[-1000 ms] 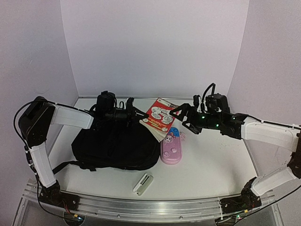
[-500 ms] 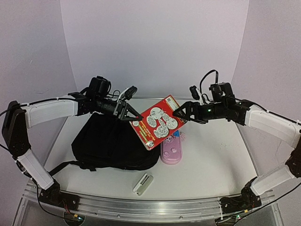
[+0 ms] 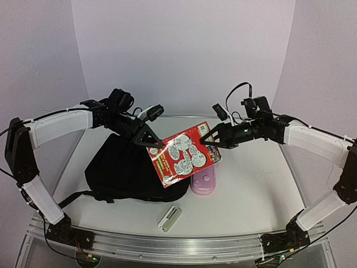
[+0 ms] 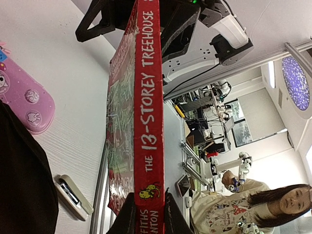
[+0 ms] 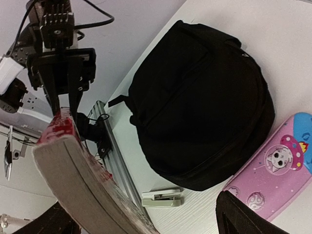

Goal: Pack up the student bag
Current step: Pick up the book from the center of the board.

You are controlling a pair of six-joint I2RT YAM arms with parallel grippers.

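The left gripper (image 3: pixel 149 138) pinches the red book (image 3: pixel 181 157); the right gripper (image 3: pixel 212 139) stands spread around its opposite edge, seemingly without contact. The student bag (image 3: pixel 125 167) lies beneath the left gripper.

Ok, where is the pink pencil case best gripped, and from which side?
Probably across the narrow middle of the pink pencil case, with the gripper coming straight down from above: it lies flat on the table, long and slim.
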